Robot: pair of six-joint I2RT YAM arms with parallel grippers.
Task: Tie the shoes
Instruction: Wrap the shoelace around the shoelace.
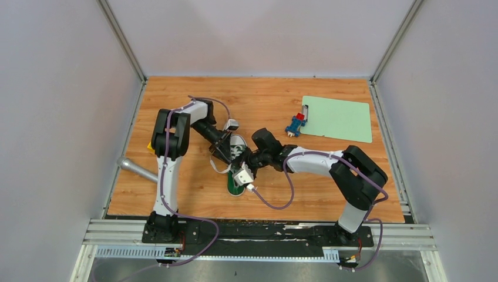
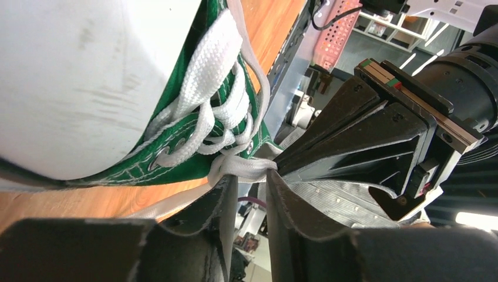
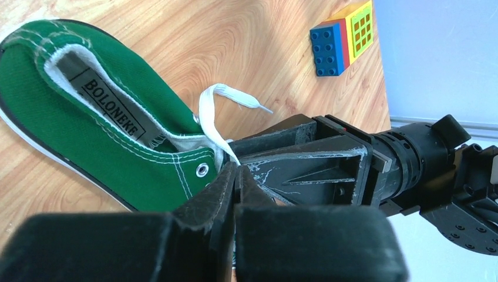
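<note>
The right gripper [image 3: 236, 171] is clenched on a strand of the white lace [image 3: 207, 111], the pinch being made just beside the top eyelets of the shoe [image 3: 88, 132]. The left gripper [image 2: 251, 181] is met tip to tip with it on the same side of the shoe. Its fingers [image 2: 218, 205] are parted, and a strand of the lace is seen hanging loose in the gap between them, not squeezed. The shoe is laid on its sole between the two wrists, near the middle of a wooden table [image 1: 264, 103] with an orange-brown grain. To the right of the shoe and further back, a small stack of toy blocks [image 1: 296, 123] is set, and beyond it, well apart from the shoe, a pale green mat [image 1: 337, 117] is spread flat. Left of the shoe, at the table's edge, a grey metal cylinder [image 1: 138, 169] is laid. The table is enclosed by plain grey walls [image 1: 252, 35] behind and at both sides. The long axis of the shoe is run from near to far: the white toe cap is pointed at the back wall, the open heel towards the arm bases
</note>
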